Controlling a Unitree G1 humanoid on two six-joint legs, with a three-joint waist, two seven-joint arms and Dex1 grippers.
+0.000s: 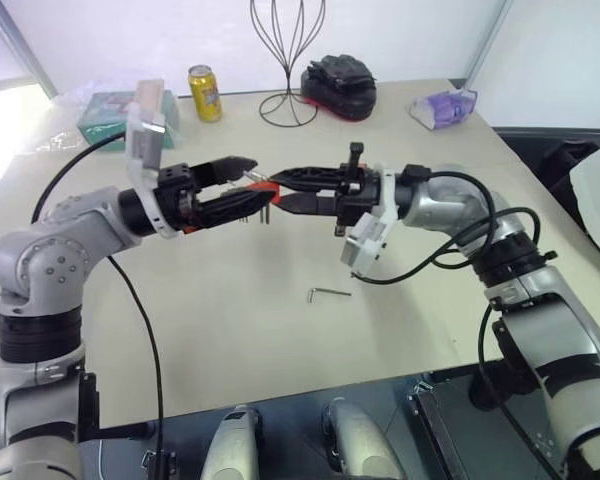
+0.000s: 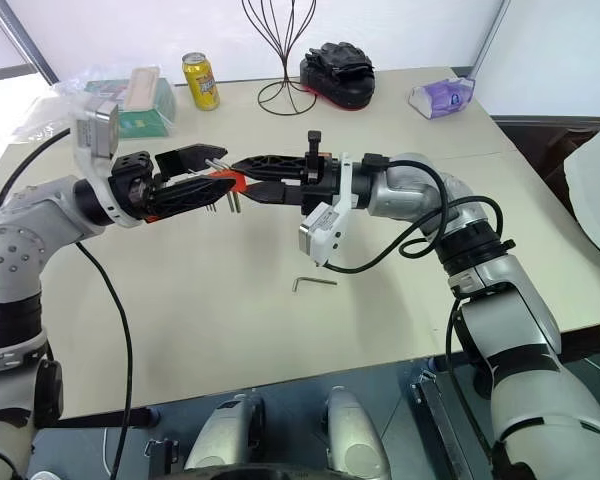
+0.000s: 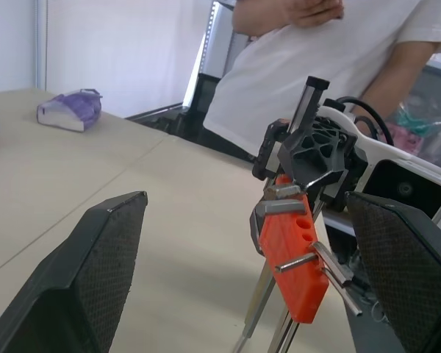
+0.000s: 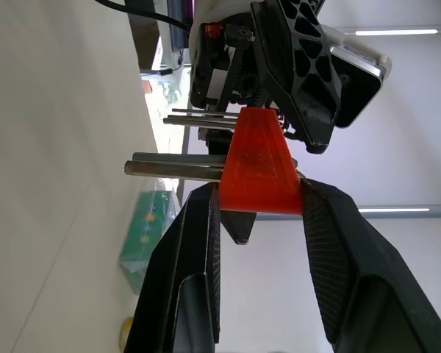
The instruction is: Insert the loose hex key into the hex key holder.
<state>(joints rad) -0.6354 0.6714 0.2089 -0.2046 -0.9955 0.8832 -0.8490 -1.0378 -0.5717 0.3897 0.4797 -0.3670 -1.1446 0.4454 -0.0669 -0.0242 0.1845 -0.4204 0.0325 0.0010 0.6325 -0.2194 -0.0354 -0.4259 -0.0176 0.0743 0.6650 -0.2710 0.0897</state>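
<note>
The hex key holder [image 3: 294, 265], a small orange-red block with short grey keys sticking out, hangs in the air above the table. My right gripper [image 4: 257, 195] is shut on it, one finger against each side of the block. My left gripper [image 1: 252, 183] comes from the opposite side and stands open, its fingers [image 3: 95, 279] wide apart on either side of the holder with gaps to it. The loose hex key [image 1: 330, 293], a thin dark L-shaped rod, lies flat on the table below and nearer to me than both grippers.
At the table's far side stand a yellow can [image 1: 205, 93], a wire stand [image 1: 290, 60], a black object [image 1: 340, 85], a purple packet [image 1: 443, 105] and a green box [image 1: 120, 110]. A person in a white shirt [image 3: 338, 66] stands by the right edge.
</note>
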